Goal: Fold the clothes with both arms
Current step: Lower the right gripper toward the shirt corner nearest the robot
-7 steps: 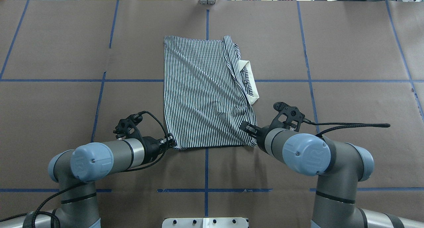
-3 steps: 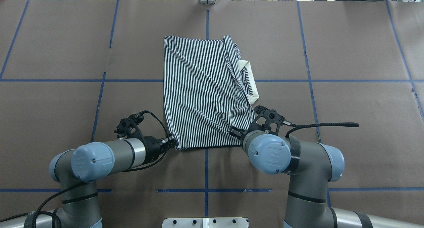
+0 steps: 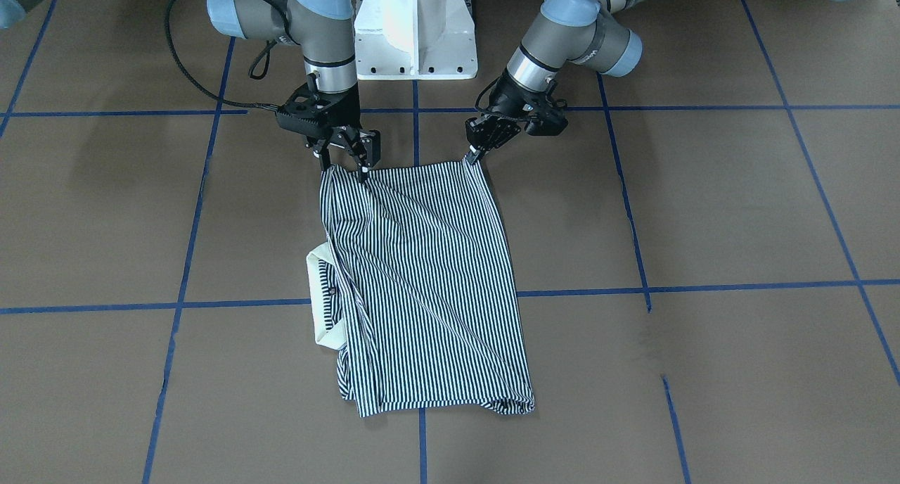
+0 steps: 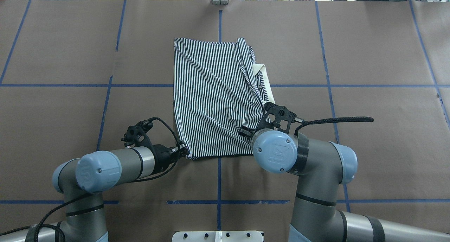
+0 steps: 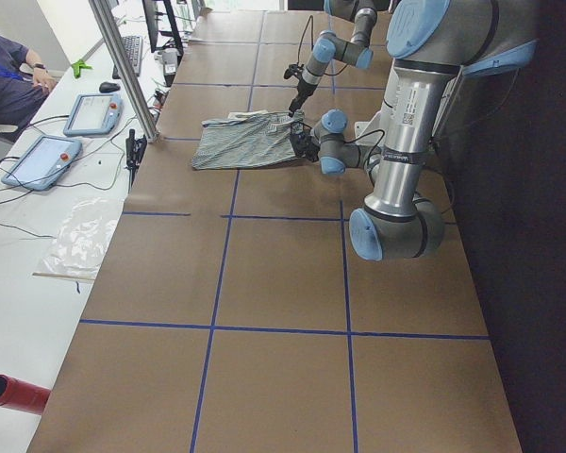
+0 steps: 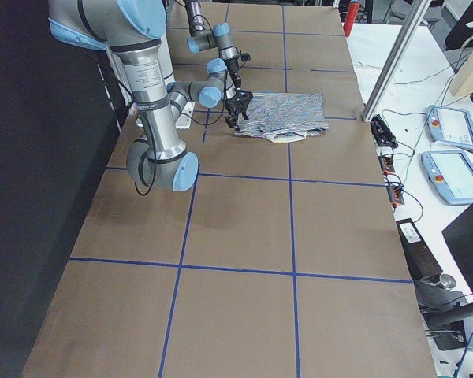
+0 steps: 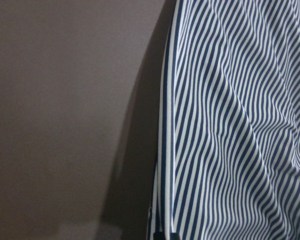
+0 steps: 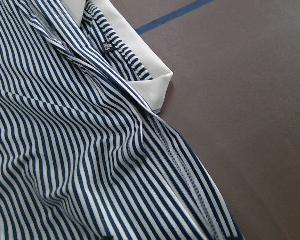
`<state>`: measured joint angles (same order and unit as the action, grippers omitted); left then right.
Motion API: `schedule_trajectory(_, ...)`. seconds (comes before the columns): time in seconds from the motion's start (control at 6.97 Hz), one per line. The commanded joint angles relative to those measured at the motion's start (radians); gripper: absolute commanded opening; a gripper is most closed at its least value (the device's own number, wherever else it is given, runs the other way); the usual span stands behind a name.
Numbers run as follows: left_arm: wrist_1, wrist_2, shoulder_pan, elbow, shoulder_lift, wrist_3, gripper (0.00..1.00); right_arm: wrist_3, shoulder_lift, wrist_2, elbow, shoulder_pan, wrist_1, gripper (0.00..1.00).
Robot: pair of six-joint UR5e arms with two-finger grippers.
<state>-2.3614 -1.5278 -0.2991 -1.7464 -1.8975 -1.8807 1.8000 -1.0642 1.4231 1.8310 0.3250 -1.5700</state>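
Touching polo shirt (image 4: 214, 94) edge: left gripper (image 3: 472, 155), right gripper (image 3: 349, 166)

Overhead: the wrist of the right arm (image 4: 275, 154) covers the near right corner of the shirt (image 4: 214, 97); right fingers (image 3: 365, 162) mostly hidden beneath it.
Left wrist view: shirt cut off at top, right and bottom edges. A dark sliver under the shirt's edge at frame bottom is too little to identify.
Side views: right fingers and left fingers (image 3: 470, 155) at the shirt too small to judge.
Person (image 5: 5, 68), well beyond the shirt, cut by the frame edge.

Navy-and-white striped polo shirt (image 4: 211, 101), folded lengthwise, lies before the pedestal base (image 3: 415, 34), left gripper (image 3: 472, 153) pinching one corner
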Motion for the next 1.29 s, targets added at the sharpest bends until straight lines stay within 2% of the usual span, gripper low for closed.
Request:
schedule_trajectory(0.0,-0.001,0.0,0.0,0.001,0.0,0.0,0.0,-0.008,0.055,0.002,-0.074,0.011,-0.008,0.81)
schedule_trajectory(1.15,-0.001,0.002,0.0,0.004,0.0,0.002,0.0,-0.007,0.058,0.007,-0.108,-0.018,-0.012,0.81)
